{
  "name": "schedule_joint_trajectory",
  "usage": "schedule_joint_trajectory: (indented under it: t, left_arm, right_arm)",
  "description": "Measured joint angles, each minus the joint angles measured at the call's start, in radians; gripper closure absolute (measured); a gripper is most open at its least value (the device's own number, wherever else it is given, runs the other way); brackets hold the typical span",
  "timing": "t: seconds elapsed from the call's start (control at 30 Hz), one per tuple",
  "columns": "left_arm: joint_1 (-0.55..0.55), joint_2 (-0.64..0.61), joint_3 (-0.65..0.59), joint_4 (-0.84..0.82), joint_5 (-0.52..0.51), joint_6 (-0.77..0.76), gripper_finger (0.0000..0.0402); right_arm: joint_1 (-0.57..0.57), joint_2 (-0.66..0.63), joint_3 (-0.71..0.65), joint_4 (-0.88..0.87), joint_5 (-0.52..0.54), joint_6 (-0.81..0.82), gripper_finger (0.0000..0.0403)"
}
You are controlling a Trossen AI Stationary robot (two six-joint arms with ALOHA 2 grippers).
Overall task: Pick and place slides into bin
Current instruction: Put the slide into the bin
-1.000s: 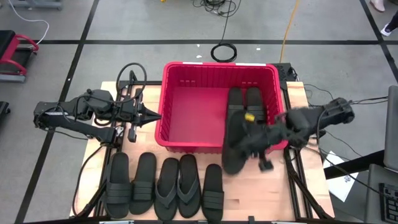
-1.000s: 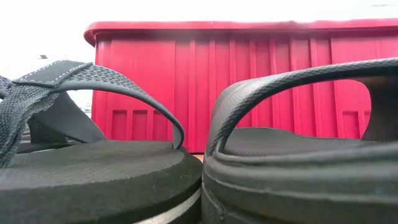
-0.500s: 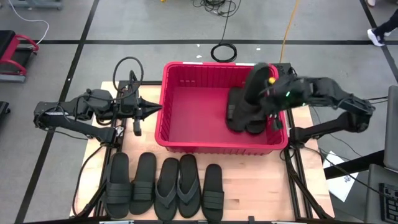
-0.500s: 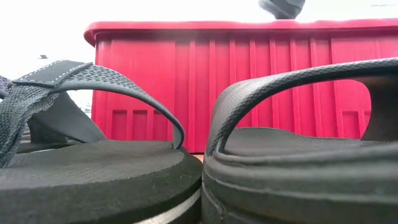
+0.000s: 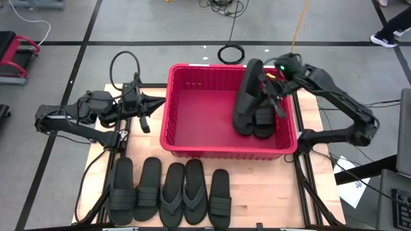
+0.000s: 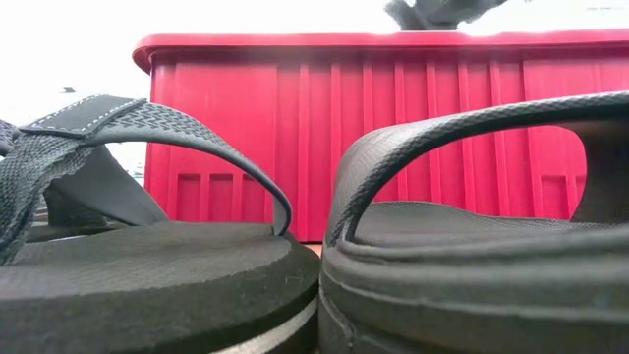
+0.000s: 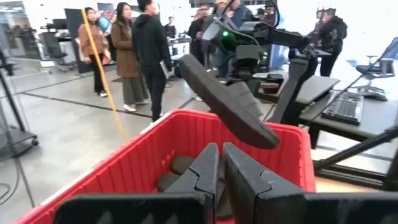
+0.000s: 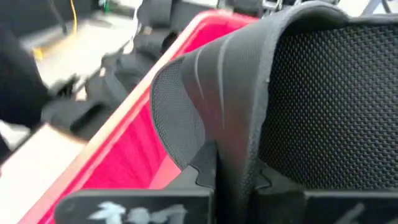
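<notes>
A red bin [image 5: 192, 112] stands mid-table, with two black slides [image 5: 262, 119] lying on its floor at the right. My right gripper [image 5: 268, 88] hangs over the bin's far right corner, shut on a third slide [image 5: 246, 96], which also shows tilted in the air in the left wrist view [image 7: 227, 102]. Left of the bin, my left gripper [image 5: 151, 106] points level at the bin's left wall, shut and empty [image 7: 221, 152]. Several more slides [image 5: 172, 192] lie flat in a row on the table in front of the bin. My right gripper pinches the slide's wide ribbed strap [image 8: 208, 146] at its edge between the two fingers. The fingers come slanting down from the table's far right. The slide is lifted clear above the bin, tilted with its far end [image 7: 189, 65] high and its near end [image 7: 264, 138] low.
The front row's slides [image 6: 147, 275] stand close before the low camera, the bin's near wall [image 6: 393, 128] behind them. Cables and a coil [image 5: 231, 52] lie on the floor beyond the table. People [image 7: 134, 56] stand in the room behind.
My right gripper has carried the slide from over the bin's near right rim toward the far edge, turning as it went, and now holds it above the bin's far right part. My left gripper has turned a little toward the far edge, staying in place.
</notes>
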Motion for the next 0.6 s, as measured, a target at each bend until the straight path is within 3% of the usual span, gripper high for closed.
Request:
schedule_joint_trajectory:
  t: [0.1, 0.23, 0.6]
  left_arm:
    - [0.0, 0.007, 0.0, 0.001, -0.021, -0.02, 0.0376]
    - [0.0, 0.008, 0.0, -0.007, -0.032, -0.023, 0.0376]
    - [0.0, -0.009, 0.0, -0.112, -0.036, 0.134, 0.0376]
  right_arm:
    - [-0.04, 0.092, -0.005, 0.061, -0.046, 0.108, 0.0396]
    - [-0.034, 0.197, 0.046, 0.073, 0.014, 0.216, 0.0396]
    - [0.09, 0.487, 0.264, -0.245, 0.127, 0.063, 0.0396]
